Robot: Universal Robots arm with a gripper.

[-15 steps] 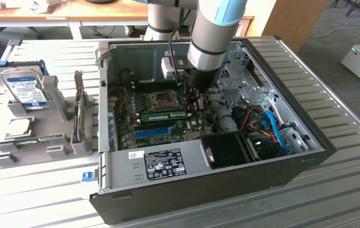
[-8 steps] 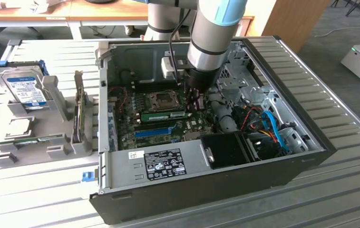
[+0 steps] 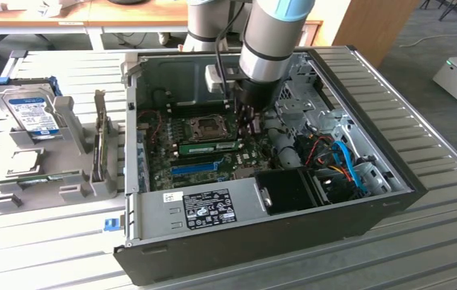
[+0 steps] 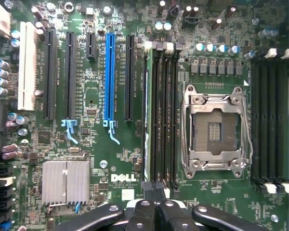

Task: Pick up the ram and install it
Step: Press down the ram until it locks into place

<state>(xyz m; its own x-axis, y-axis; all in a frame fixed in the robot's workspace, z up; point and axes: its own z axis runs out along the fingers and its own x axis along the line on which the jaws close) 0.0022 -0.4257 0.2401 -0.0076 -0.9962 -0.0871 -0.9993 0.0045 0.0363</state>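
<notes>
Currently, the scene reads as follows.

Arm: it reaches down into the open computer case (image 3: 389,193), which lies on the counter (image 3: 43,241).

Pincer: the pincer (image 4: 151,211) is narrow, its fingers pressed together, and it holds nothing; it hangs just over the end of the memory slots (image 4: 164,115).

Ram: the ram (image 3: 209,147) stands on edge in a slot of the motherboard (image 4: 91,96), near the middle of the case, just beside the processor socket (image 4: 216,129) and apart from the blue slot (image 4: 109,77).

State of work: judged from this, the ram is already set in its slot.

Risk one: if one end sits higher, the latch may not lock, because the push was uneven.

Risk two: the closed pincer is close to the slot latches; a sideways drift could knock them or scrape the board.
</notes>
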